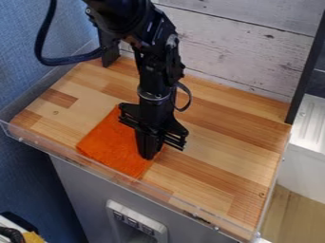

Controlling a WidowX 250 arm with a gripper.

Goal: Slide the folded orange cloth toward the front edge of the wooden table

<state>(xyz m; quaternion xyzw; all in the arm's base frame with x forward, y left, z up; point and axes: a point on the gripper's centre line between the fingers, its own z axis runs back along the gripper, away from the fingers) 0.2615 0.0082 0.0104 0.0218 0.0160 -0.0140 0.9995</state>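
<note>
The tool (148, 154) hangs almost straight down over the left half of the wooden tabletop (215, 163), nearer its front edge than its back edge. An orange cloth (109, 144) lies flat beneath it, turned so that one corner points toward the front edge and comes close to it. The tool is over the right-hand part of the cloth, and its tips come down by the cloth's right side; most of the visible cloth spreads to the left of the tips. The tool's two fingers are together. Whether its tips touch the cloth or pinch a bit of it, I cannot tell. The body of the tool hides part of the cloth's far right side.

The black arm (155, 71) comes in from the top edge of the view, with a dark cable (41, 45) looping out to its left. A clear rim (166, 198) runs along the front edge of the tabletop. Behind the back edge stands a wall of whitewashed planks (234, 45), and a black post (306, 64) rises at the back right corner. Below the front edge, a pale panel (136, 222) sits on the grey front (76, 190).
</note>
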